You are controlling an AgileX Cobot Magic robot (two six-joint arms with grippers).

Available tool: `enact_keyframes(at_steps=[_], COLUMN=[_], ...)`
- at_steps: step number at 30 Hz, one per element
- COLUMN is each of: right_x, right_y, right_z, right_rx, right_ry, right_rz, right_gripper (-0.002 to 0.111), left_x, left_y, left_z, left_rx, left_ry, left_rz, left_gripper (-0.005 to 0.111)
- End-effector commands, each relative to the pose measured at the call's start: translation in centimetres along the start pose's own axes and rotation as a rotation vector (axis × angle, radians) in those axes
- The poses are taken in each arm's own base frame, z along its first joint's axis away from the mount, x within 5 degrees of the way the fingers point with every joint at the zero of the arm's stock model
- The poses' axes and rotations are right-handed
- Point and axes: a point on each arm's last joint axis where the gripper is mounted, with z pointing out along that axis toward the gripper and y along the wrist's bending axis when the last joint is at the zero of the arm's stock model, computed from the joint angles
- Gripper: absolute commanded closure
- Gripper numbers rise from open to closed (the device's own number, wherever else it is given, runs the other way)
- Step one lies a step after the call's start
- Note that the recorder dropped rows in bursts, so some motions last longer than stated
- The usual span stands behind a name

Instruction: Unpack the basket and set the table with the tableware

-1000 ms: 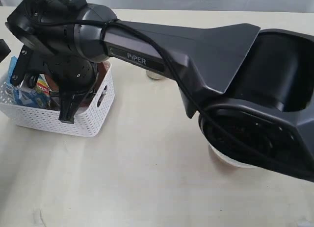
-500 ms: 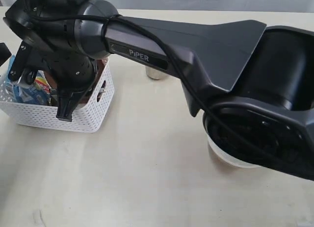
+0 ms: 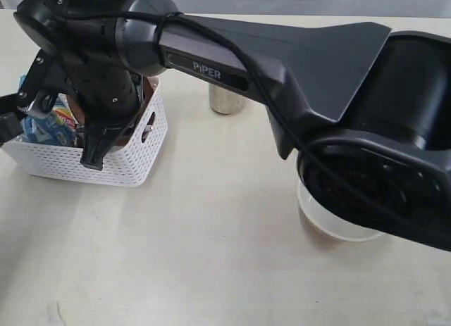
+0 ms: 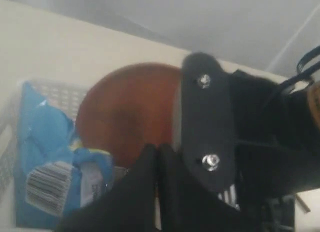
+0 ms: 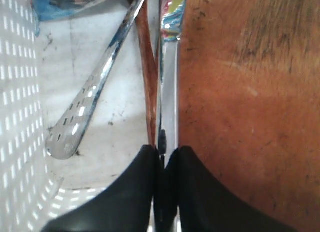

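The white basket [image 3: 134, 164] stands at the left of the table [image 3: 211, 255]. My right gripper [image 3: 91, 157] reaches across into it and is shut on the steel knife [image 5: 170, 91], held edge-on beside the brown plate [image 5: 240, 91]. The fork's slotted steel handle [image 5: 75, 127] lies on the basket floor, next to a thin brown wooden stick [image 5: 147, 86]. My left gripper [image 4: 159, 157] is shut and empty at the basket's left end, facing the plate [image 4: 130, 106]. The steel cup [image 3: 225, 101] and the off-white bowl [image 3: 338, 227] stand on the table.
A blue snack bag [image 4: 50, 157] lies in the basket beside the plate, also seen in the exterior view [image 3: 46, 125]. The right arm's big dark body [image 3: 317, 79] hides much of the table's right side and part of the bowl.
The left gripper has come in from the left edge toward the basket. The right arm has shifted slightly up and right over the basket, its jaws staying shut.
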Motion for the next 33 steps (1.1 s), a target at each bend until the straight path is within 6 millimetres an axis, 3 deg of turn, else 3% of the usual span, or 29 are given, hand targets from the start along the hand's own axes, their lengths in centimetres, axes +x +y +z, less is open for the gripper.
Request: enact_keyframes(at_steps=[1, 9, 13, 18, 22, 26, 29, 33], right_x=[0.0, 0.5, 0.7, 0.5, 0.7, -0.4, -0.4, 0.1], right_y=[-0.5, -1.4, -1.6, -1.2, -1.7, -1.8, -1.9, -3.3], right_z=[-1.1, -0.9, -0.8, -1.1, -1.0, -1.0, -1.1, -3.5], right_rx=[0.009, 0.000, -0.097, -0.158, -0.203, -0.317, -0.332, -0.297], right_ry=[-0.026, -0.025, -0.060, -0.098, -0.117, -0.286, -0.296, -0.350], right_rz=[0.005, 0.010, 0.003, -0.073, -0.034, 0.041, 0.046, 0.071], right_gripper=[0.109, 0.109, 0.109, 0.109, 0.109, 0.109, 0.109, 0.109], left_x=[0.9, 1.7, 2.3, 3.1, 3.6, 3.5, 3.5, 3.5], left_y=[0.8, 2.7, 3.4, 3.6, 3.5, 3.3, 3.3, 3.3], left_z=[0.8, 2.4, 3.6, 4.2, 4.4, 4.4, 4.4, 4.4], left_rx=[-0.034, -0.153, -0.172, -0.141, -0.115, -0.089, -0.092, -0.091], left_ry=[0.061, 0.152, 0.218, 0.268, 0.313, 0.302, 0.306, 0.307], left_rz=[-0.046, -0.099, -0.118, -0.115, -0.076, -0.083, -0.081, -0.079], left_gripper=[0.107, 0.107, 0.107, 0.107, 0.107, 0.107, 0.107, 0.107])
